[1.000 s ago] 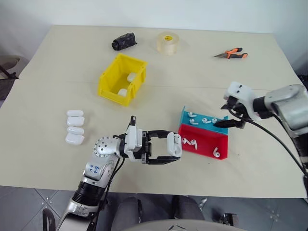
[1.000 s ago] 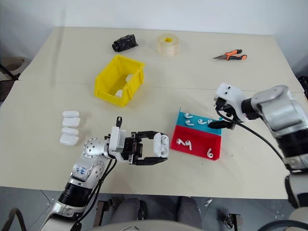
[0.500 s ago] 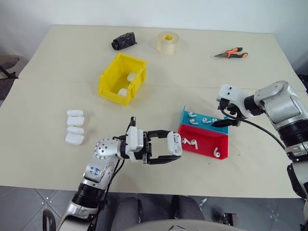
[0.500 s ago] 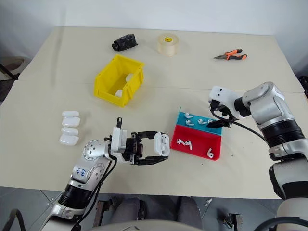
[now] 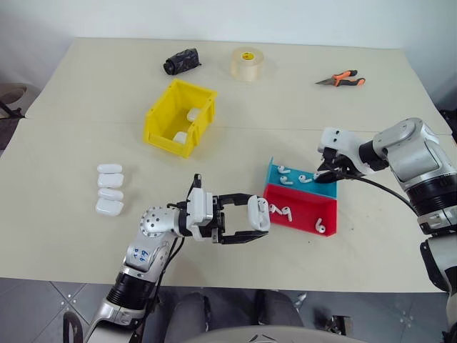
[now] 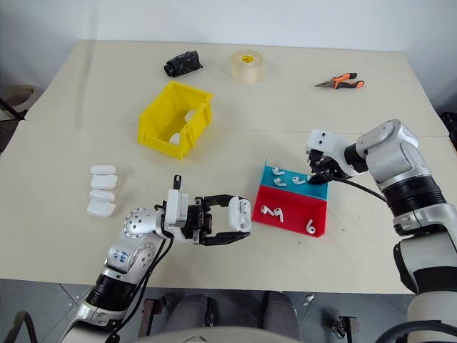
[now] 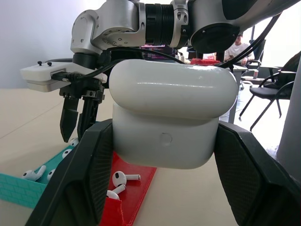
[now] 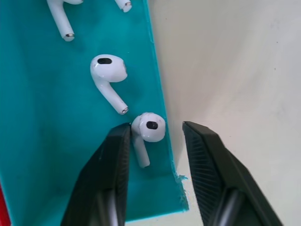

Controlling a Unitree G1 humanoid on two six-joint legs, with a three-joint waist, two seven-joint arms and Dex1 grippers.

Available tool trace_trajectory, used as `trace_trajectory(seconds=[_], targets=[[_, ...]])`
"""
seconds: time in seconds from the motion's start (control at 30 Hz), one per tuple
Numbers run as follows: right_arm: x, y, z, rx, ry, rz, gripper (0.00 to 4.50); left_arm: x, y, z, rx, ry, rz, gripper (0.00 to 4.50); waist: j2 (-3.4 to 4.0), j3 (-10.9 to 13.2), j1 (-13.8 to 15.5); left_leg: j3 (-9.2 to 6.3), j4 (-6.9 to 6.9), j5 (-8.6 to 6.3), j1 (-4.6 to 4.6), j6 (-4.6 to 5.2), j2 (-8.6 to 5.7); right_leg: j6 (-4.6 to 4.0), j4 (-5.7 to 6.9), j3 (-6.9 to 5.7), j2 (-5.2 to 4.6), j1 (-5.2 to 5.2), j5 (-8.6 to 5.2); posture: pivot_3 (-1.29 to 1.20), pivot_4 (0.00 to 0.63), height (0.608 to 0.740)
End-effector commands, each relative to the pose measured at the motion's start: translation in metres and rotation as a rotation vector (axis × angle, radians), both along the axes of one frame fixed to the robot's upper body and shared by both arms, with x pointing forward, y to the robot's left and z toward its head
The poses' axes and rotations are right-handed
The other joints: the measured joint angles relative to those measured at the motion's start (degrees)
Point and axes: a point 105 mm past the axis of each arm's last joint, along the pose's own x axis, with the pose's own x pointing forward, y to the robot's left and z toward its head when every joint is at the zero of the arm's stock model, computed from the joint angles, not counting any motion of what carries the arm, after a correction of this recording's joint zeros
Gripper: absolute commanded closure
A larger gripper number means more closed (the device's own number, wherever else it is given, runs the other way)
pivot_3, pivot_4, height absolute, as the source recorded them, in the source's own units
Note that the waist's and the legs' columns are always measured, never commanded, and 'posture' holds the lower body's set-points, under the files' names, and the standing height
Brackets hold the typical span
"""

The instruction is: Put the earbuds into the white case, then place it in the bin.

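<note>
Beige table (image 5: 86,236), grey tiled floor (image 5: 43,307)

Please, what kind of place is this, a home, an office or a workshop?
Probably an office or lab used for robot tests. A plain table holds sorting trays, a roll of tape and pliers; office chairs stand behind, where a person sits.

A glossy white rounded earbud case (image 7: 174,120) is being shown between black ribbed fingers (image 7: 89,174). Tiny glossy white earbuds (image 8: 146,129) are being displayed against a teal plastic tray (image 8: 42,141), a red tray (image 5: 303,211) alongside. A bright yellow plastic bin (image 5: 180,118) is being seen on the beige tabletop (image 5: 86,86).
</note>
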Motion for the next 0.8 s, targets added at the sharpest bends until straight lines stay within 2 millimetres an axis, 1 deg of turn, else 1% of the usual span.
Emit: trace_trajectory(seconds=[0.03, 0.07, 0.13, 0.17, 0.23, 0.43, 0.47, 0.53, 0.6, 0.67, 0.8], targets=[[-0.003, -0.009, -0.012, -0.03, 0.026, -0.027, 2.7, -0.004, -0.004, 0.012, -0.019, -0.055, -0.022, 1.69, 0.0, 0.0, 0.01, 0.0, 0.0, 0.0, 0.0, 0.0, 0.0, 0.0, 0.0, 0.0, 0.0, 0.0, 0.0, 0.0, 0.15, 0.74], [-0.003, -0.009, -0.012, -0.028, 0.027, -0.026, 2.7, -0.004, -0.004, 0.012, -0.019, -0.056, -0.022, 1.69, 0.0, 0.0, 0.0, 0.0, 0.0, 0.0, 0.0, 0.0, 0.0, 0.0, 0.0, -0.01, 0.0, 0.01, 0.0, 0.0, 0.15, 0.74], [-0.003, -0.008, -0.013, -0.024, 0.029, -0.022, 3.07, -0.003, -0.003, 0.012, -0.018, -0.057, -0.022, 1.69, 0.0, 0.0, -0.01, -0.01, 0.0, 0.0, 0.01, 0.0, 0.0, 0.0, 0.0, -0.01, 0.0, 0.01, 0.0, 0.0, 0.15, 0.74], [-0.004, -0.007, -0.013, -0.022, 0.03, -0.02, 3.3, -0.003, -0.003, 0.012, -0.018, -0.058, -0.022, 1.69, 0.0, -0.01, -0.01, -0.01, 0.0, 0.0, 0.01, 0.0, 0.0, 0.0, 0.0, -0.01, 0.0, 0.02, 0.0, 0.0, 0.15, 0.74], [-0.003, -0.006, -0.014, -0.016, 0.028, -0.019, 3.91, -0.002, -0.003, 0.013, -0.017, -0.059, -0.02, 1.69, 0.0, -0.01, -0.02, -0.01, 0.01, 0.0, 0.03, 0.0, 0.0, 0.0, 0.0, -0.01, 0.0, 0.04, 0.0, 0.0, 0.15, 0.74], [-0.002, -0.005, -0.013, -0.008, 0.008, -0.016, 3.91, -0.002, -0.002, 0.013, -0.015, -0.062, -0.016, 1.69, -0.01, -0.01, -0.39, -0.02, 0.01, 0.0, 0.04, 0.0, 0.0, 0.0, 0.0, -0.01, 0.0, 0.05, 0.0, 0.0, 0.15, 0.74], [-0.002, -0.007, -0.009, -0.001, -0.009, -0.015, 3.91, -0.002, -0.002, 0.013, -0.014, -0.062, -0.015, 1.69, -0.01, -0.01, -0.51, -0.03, 0.01, 0.0, 0.04, 0.0, 0.0, 0.0, 0.0, -0.02, 0.0, 0.05, 0.0, 0.0, 0.15, 0.74], [0.001, -0.008, 0.003, 0.026, -0.055, -0.015, 3.91, -0.002, -0.002, 0.013, -0.014, -0.062, -0.012, 1.69, -0.01, -0.01, -0.61, -0.04, 0.01, 0.0, 0.03, 0.0, 0.0, 0.0, 0.0, -0.02, 0.0, 0.05, 0.0, 0.0, 0.15, 0.74], [0.002, -0.002, 0.026, 0.133, -0.125, 0.022, 3.91, 0.0, 0.0, 0.014, -0.015, -0.061, -0.007, 1.69, 0.0, 0.0, -0.6, -0.05, 0.01, 0.0, 0.02, 0.0, 0.0, 0.0, 0.0, -0.03, 0.0, 0.05, 0.0, 0.0, 0.15, 0.74], [-0.001, 0.005, 0.041, 0.226, -0.169, 0.072, 3.91, 0.003, 0.001, 0.015, -0.019, -0.06, -0.001, 1.69, 0.01, 0.0, -0.74, -0.03, 0.0, 0.0, -0.04, 0.0, 0.0, 0.0, 0.0, -0.03, 0.0, -0.01, 0.0, 0.0, 0.15, 0.74], [-0.015, 0.022, 0.058, 0.445, -0.242, 0.187, 3.91, 0.011, 0.003, 0.019, -0.031, -0.057, 0.011, 1.69, 0.01, 0.0, -0.72, -0.04, -0.04, 0.0, -0.03, 0.0, 0.0, 0.0, -0.01, -0.05, 0.0, -0.02, 0.0, 0.0, 0.15, 0.74]])
